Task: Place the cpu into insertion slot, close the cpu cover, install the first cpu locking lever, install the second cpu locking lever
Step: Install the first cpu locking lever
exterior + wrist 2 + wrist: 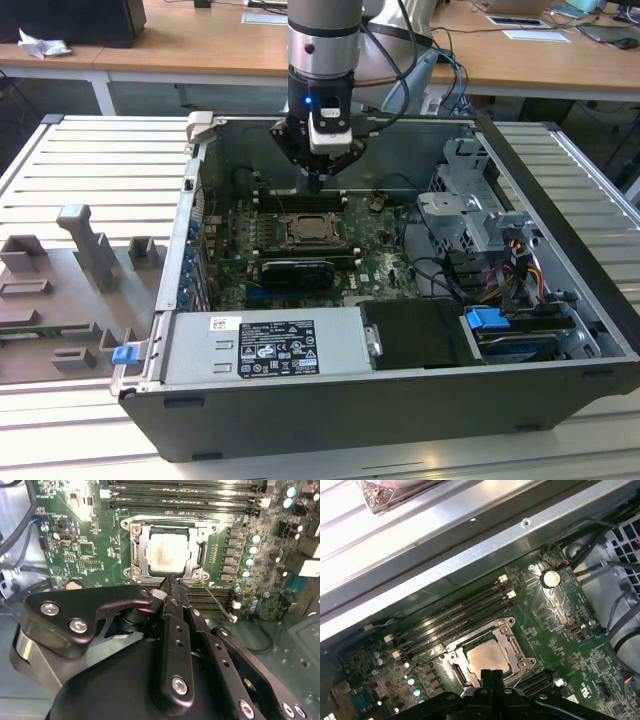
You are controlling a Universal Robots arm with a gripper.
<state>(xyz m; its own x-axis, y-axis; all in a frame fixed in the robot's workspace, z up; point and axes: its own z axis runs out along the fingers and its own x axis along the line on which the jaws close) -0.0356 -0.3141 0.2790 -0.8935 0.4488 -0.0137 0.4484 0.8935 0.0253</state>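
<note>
- At the tip of the arm, the fingers (173, 597) are pressed together with no gap showing and nothing held between them. In both wrist views they point down at the near edge of the socket, well above it; they do not touch it.
- Just past the tip lies the cpu (166, 554), flat in its socket, its pale metal top showing through the window of the cpu cover (138, 549), which lies down around it.
- A thin wire lever (215, 599) angles away from one socket corner across the board, and looks unlatched.
- Handling, as I judge it: the cpu is light, stiff and slick on top, with a delicate underside. It is best taken by two opposite edges, which now sit under the frame. The cover is thin, springy sheet metal, better pressed on its solid rim. The lever is a springy rod, best caught near its free end.
- Faint print marks the cpu top, too small to read.
- In the exterior view the fingers (316, 178) hang at upper centre over the green board (380, 245), inside the open computer case (590, 260).
- Lower centre in that frame, a black label (262, 345) full of print sits on the grey power box.
- The case rests on a slatted metal tabletop (60, 170).
</note>
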